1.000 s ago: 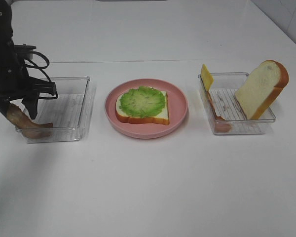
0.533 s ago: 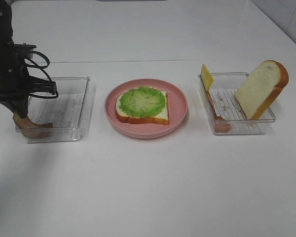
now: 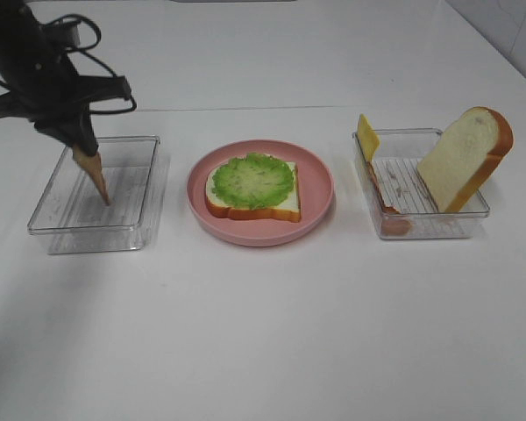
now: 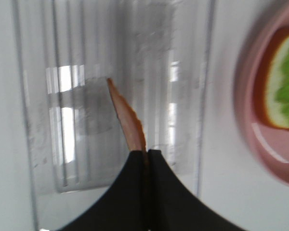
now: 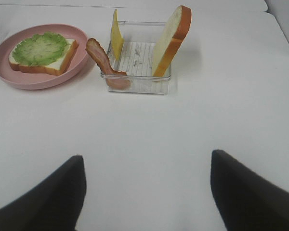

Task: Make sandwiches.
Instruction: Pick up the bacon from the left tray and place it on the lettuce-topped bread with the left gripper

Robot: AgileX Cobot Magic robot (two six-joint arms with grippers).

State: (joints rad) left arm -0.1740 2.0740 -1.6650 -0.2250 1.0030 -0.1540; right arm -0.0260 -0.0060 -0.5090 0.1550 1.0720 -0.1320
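My left gripper (image 3: 81,147) is shut on one end of a brown-red bacon strip (image 3: 95,176), which hangs point-down above the left clear tray (image 3: 154,184). The left wrist view shows that strip (image 4: 126,117) pinched between the closed jaws of the left gripper (image 4: 147,155). On the pink plate (image 3: 320,189) lies a bread slice (image 3: 285,207) topped with green lettuce (image 3: 253,180). The right tray (image 3: 425,230) holds an upright bread slice (image 3: 464,158), a yellow cheese slice (image 3: 367,136) and another bacon strip (image 3: 387,208). My right gripper (image 5: 147,187) is open over bare table, well short of that tray (image 5: 137,85).
The white table (image 3: 263,333) stretches wide in front of the plate and trays. Inside the left tray (image 4: 62,144) I see nothing besides the hanging strip above it. The plate's rim (image 4: 245,125) lies just beside that tray.
The left gripper has shut on the bacon strip that lay in the left tray and lifted it up and toward the tray's back. The right side has not moved.
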